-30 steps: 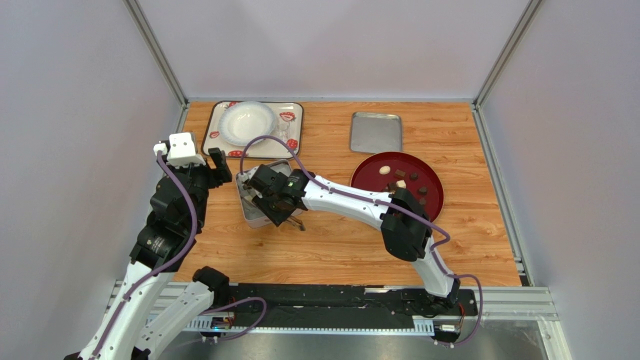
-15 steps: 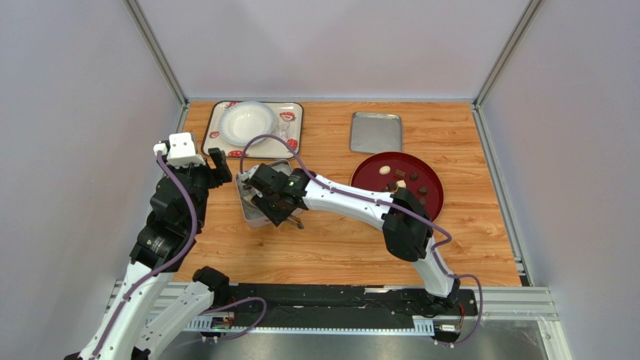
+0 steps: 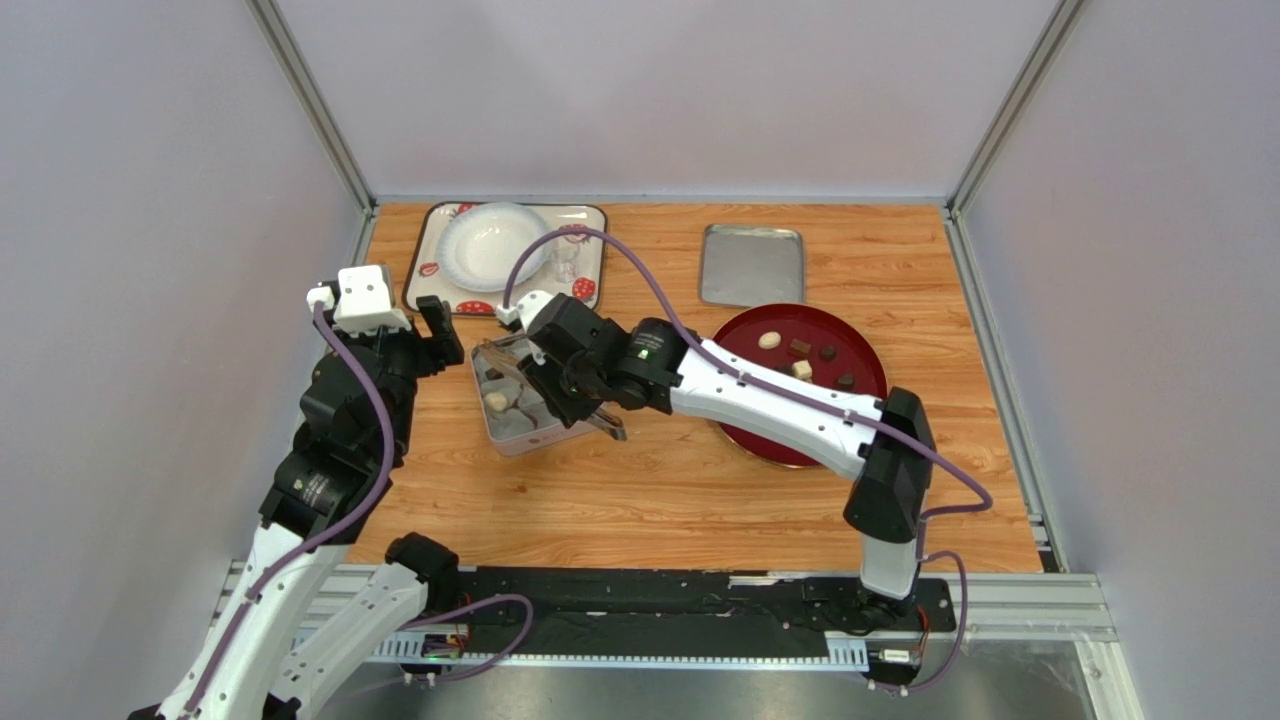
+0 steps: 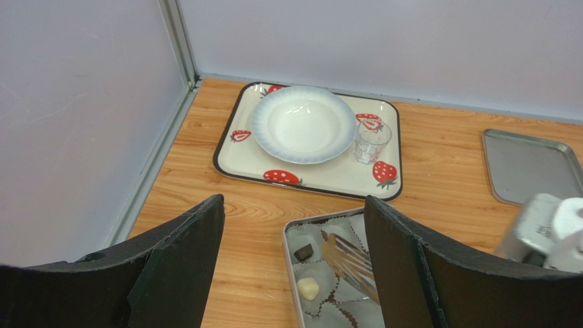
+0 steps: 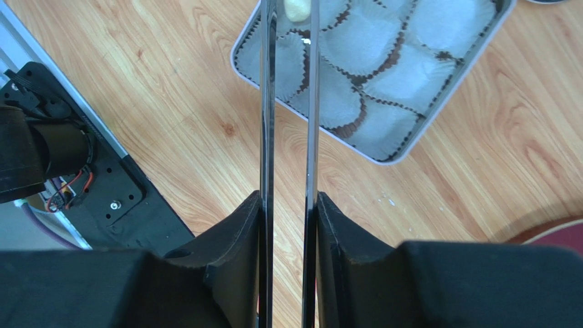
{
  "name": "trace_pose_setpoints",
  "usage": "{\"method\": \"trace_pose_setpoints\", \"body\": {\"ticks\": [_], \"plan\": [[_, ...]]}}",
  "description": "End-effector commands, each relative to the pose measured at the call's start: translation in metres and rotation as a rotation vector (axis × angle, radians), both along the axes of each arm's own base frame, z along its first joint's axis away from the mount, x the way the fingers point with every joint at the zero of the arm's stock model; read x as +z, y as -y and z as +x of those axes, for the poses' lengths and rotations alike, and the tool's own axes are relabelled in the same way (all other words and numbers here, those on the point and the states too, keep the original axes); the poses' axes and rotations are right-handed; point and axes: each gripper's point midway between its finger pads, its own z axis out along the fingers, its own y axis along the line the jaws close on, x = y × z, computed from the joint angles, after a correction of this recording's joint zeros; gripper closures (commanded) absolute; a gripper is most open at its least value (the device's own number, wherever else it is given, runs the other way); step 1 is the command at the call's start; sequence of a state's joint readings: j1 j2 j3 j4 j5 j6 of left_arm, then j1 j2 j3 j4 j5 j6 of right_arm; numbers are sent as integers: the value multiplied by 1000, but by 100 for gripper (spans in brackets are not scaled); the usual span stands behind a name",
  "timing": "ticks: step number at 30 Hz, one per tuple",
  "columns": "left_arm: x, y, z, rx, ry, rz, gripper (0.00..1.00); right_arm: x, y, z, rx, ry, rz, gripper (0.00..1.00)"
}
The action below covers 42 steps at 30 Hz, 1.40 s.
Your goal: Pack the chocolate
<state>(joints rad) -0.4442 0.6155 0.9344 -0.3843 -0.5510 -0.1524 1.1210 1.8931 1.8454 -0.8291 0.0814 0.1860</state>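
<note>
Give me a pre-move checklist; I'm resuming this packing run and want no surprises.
1. Right gripper shut on tongs: ok.
2. Tong tips empty: cannot tell; they run past the right wrist view's edge.
3. Free paper cups in tin: ok, most are empty.
4. Chocolate waiting on red plate: ok, several pieces.
5. Left gripper clear of tin: ok, open, not touching it.
</note>
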Motion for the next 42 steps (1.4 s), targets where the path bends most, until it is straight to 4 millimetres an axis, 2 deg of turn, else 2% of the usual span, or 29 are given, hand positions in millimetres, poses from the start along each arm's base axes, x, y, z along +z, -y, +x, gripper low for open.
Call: {"method": "trace_pose_setpoints", "body": {"ticks": [1, 2, 3, 5, 6, 7, 9, 10, 12, 13, 14, 16, 17, 20, 23, 29, 35, 42], "plan": [[6, -1, 0, 2, 26, -18, 17, 19, 35, 17, -117, 56, 20, 68], [5, -1, 0, 2, 24, -17, 17, 10, 47, 17, -137, 48, -11, 68], [6, 0, 0, 1, 25, -16, 17, 16, 58, 17, -160, 57, -4, 68], [6, 0, 0, -1, 25, -17, 17, 13, 80, 23, -224, 56, -29, 68], [6, 0, 0, -2, 25, -18, 17, 0, 94, 21, -245, 39, -66, 68], [6, 1, 0, -5, 23, -15, 17, 7, 106, 20, -272, 43, -57, 68], [5, 1, 1, -7, 22, -15, 17, -10, 136, 20, -341, 9, -106, 68], [5, 2, 1, -8, 21, -16, 17, -6, 151, 21, -380, 12, -98, 69], [5, 2, 1, -13, 21, -18, 17, -10, 172, 18, -439, -16, -110, 69], [6, 2, 1, -14, 22, -18, 17, -21, 189, 16, -474, -36, -142, 69], [5, 3, 1, -16, 21, -18, 17, -17, 202, 12, -496, -42, -135, 69], [5, 3, 1, -14, 19, -17, 17, -30, 223, 5, -550, -83, -155, 69], [5, 3, 2, -16, 18, -16, 17, -28, 233, -1, -563, -90, -152, 69], [3, 4, 2, -16, 12, -14, 17, -39, 258, -16, -604, -140, -181, 68], [2, 4, 3, -17, 8, -12, 17, -53, 275, -29, -634, -183, -221, 68], [1, 4, 4, -14, 2, -8, 17, -66, 287, -45, -643, -227, -227, 67], [-1, 6, 5, -21, -5, -3, 18, -67, 287, -39, -653, -219, -219, 61], [-1, 6, 5, -21, -5, -3, 18, -74, 287, -31, -666, -219, -243, 59]]}}
